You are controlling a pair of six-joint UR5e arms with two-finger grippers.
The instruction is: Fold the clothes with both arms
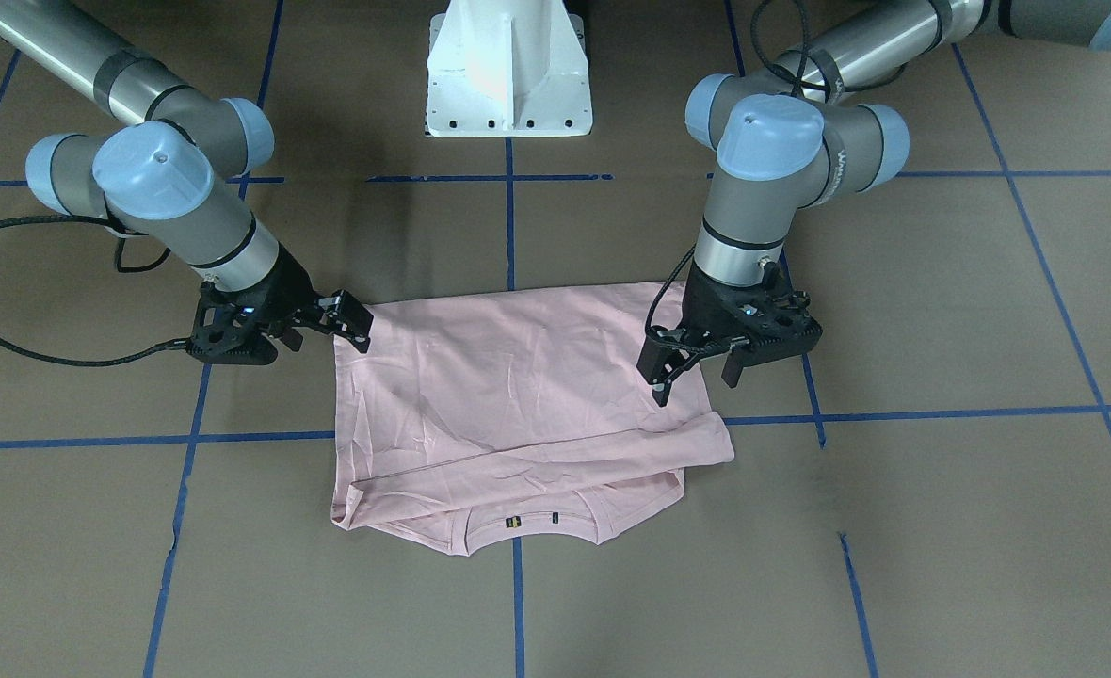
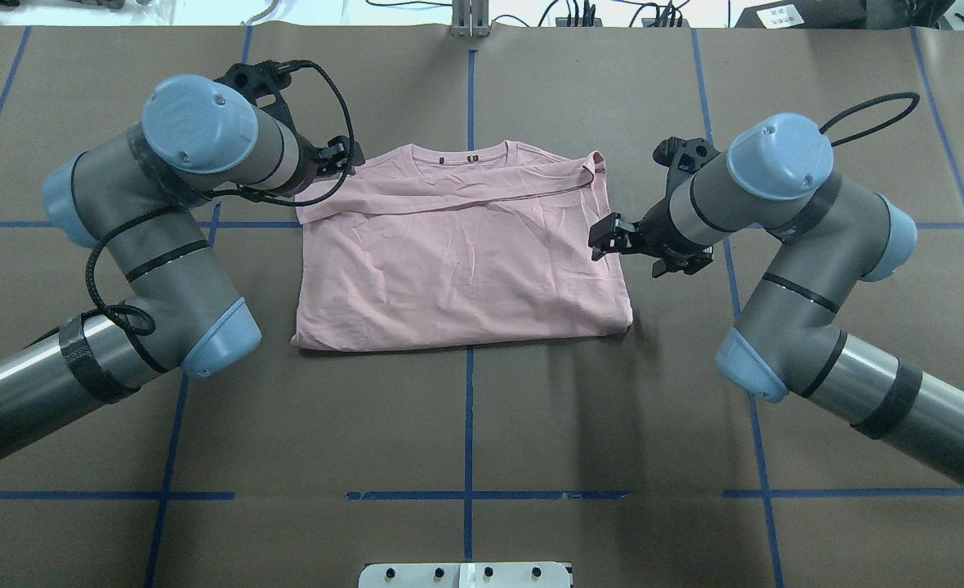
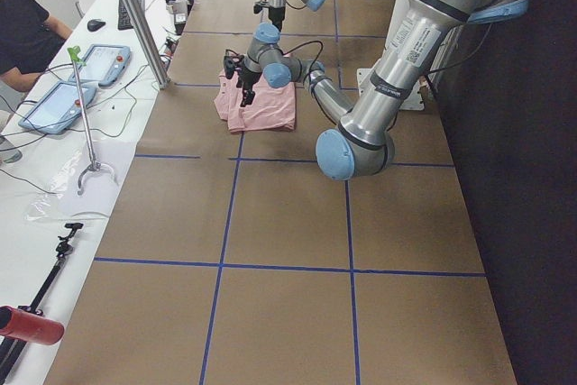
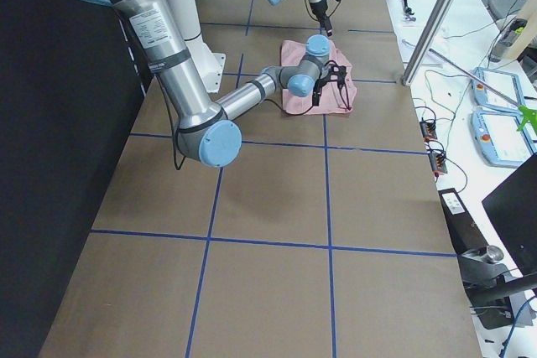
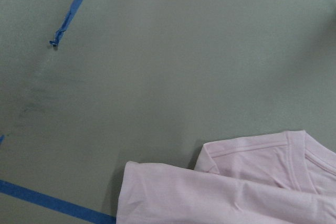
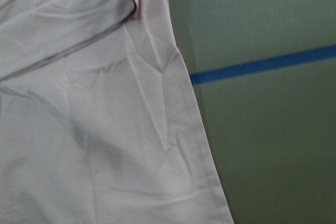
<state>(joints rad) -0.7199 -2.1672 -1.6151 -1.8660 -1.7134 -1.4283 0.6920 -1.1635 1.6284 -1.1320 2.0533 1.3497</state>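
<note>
The pale pink T-shirt (image 2: pixel 457 278) lies flat on the brown table (image 2: pixel 694 425). It is folded to a rectangle and centred on a blue tape line (image 2: pixel 467 408). Its hem edge faces the white pedestal base (image 1: pixel 508 66).

The right gripper (image 2: pixel 607 238) sits at the shirt's right edge, tips just at the fabric. Its fingers are spread.

Farther out, the left gripper (image 1: pixel 696 384) is at the shirt's left edge, toward the shoulder end. Its fingers are spread and hold nothing, one over the fabric and one outside it.

A folded band of fabric crosses the shirt beside the collar (image 2: pixel 459 159) at the far end.
</note>
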